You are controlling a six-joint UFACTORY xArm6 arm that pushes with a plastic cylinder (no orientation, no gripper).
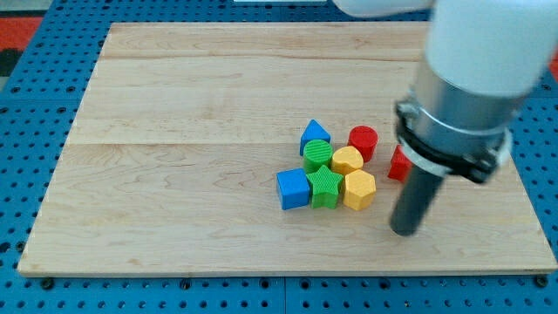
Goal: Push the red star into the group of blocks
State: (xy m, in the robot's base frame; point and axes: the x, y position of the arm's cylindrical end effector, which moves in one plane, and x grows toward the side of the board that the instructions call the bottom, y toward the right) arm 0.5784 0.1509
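The red star (pixel 398 164) lies right of the group, mostly hidden behind my arm; only its left part shows. The group sits right of the board's centre: a blue triangle (pixel 315 133), a red cylinder (pixel 363 141), a green round block (pixel 317 155), a yellow block (pixel 347 160), a blue cube (pixel 294 188), a green star (pixel 324 187) and a yellow hexagon (pixel 359 189). My tip (pixel 404 230) rests on the board below the red star and right of the yellow hexagon, apart from both.
The wooden board (pixel 174 131) lies on a blue pegboard surface (pixel 26 131). The arm's large white and grey body (pixel 471 78) fills the view's upper right and hides part of the board there.
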